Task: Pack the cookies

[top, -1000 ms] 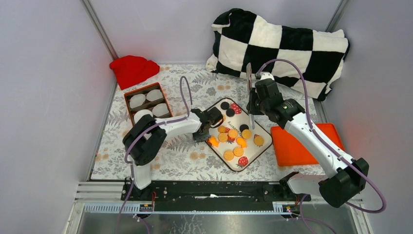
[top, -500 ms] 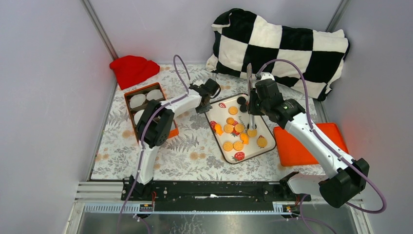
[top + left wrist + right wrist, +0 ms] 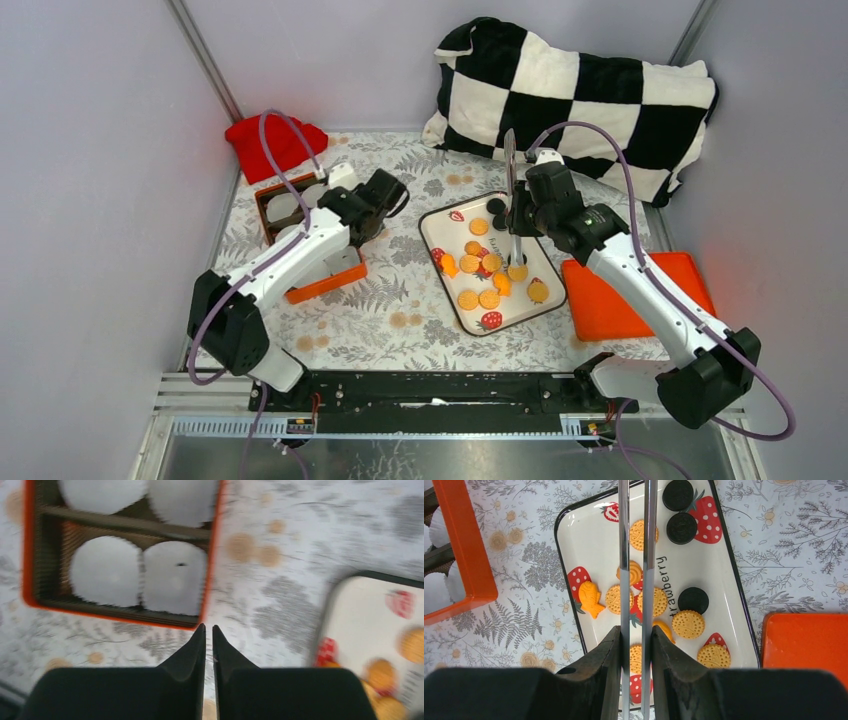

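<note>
**Left gripper at box, right over tray**

Left gripper (image 3: 209, 630) is clenched, nothing visible between the fingers; it hangs over the counter (image 3: 400, 300) just beside the orange box (image 3: 325, 285), probably to fill its paper cups (image 3: 175, 577). Right gripper (image 3: 636, 635) clamps tongs (image 3: 636, 555), tips down over the tray (image 3: 724, 580), likely for picking. Cookies (image 3: 688, 624) all lie on the tray; no cookie is visible in the box.

Left gripper (image 3: 383, 190) has swung away from the white tray (image 3: 437, 222) to the orange box (image 3: 325, 283), now poised over its right side. The tray, rotated by half a second ago, has held since.
</note>
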